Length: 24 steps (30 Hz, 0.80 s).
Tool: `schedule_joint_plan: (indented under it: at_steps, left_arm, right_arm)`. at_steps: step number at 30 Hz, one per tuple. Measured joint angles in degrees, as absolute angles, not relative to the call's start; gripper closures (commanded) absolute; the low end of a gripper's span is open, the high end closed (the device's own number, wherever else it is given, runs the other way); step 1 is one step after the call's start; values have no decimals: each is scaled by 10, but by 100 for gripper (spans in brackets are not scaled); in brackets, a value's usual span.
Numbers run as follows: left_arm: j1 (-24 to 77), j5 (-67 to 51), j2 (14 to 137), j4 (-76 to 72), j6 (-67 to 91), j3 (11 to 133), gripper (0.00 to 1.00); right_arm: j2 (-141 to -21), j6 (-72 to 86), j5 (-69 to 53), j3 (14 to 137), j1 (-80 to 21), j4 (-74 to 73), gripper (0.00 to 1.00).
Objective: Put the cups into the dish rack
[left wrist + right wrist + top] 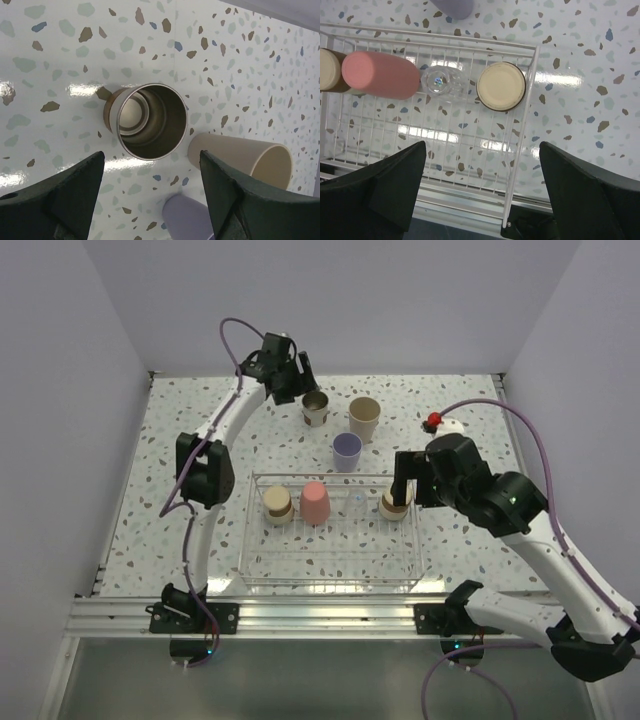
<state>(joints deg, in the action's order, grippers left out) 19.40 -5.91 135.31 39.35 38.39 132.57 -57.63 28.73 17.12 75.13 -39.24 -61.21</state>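
The dish rack [331,586] holds an upside-down steel cup [277,505], the red-pink cup [315,502], the clear cup [357,502] and a second upside-down steel cup [394,506]. Behind it stand an upright steel cup [316,408], the beige cup [364,418] and the lavender cup [346,451]. My left gripper [296,380] is open above the upright steel cup [150,120], beside the beige cup [240,157] and the lavender cup [192,217]. My right gripper [405,475] is open and empty over the rack's right end [525,115], above the tan-based steel cup [501,86].
A small red and white object [438,423] is part of my right arm. White walls close the left, back and right sides. A metal rail [330,615] runs along the near edge in front of the rack.
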Motion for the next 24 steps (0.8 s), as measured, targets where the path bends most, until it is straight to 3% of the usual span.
schedule_joint_plan:
  at_steps: [5, 12, 18, 20, 21, 24]
  left_arm:
    - [194, -49, 1374, 390, 388, 1322, 23]
    - [194, -31, 1391, 378, 399, 1319, 38]
    - [194, -26, 1416, 373, 400, 1319, 41]
    - [194, -26, 1424, 372, 401, 1319, 51]
    - [194, -26, 1428, 370, 403, 1319, 67]
    - [194, -26, 1435, 368, 411, 1320, 100]
  right_arm:
    - [-566, 290, 185, 749, -392, -638, 2]
    - [-551, 290, 195, 746, -392, -660, 2]
    - [-553, 288, 196, 736, -392, -664, 2]
    - [-556, 284, 196, 736, -392, -664, 2]
    - [-559, 283, 196, 736, -392, -664, 2]
    - [-565, 277, 196, 736, -392, -664, 2]
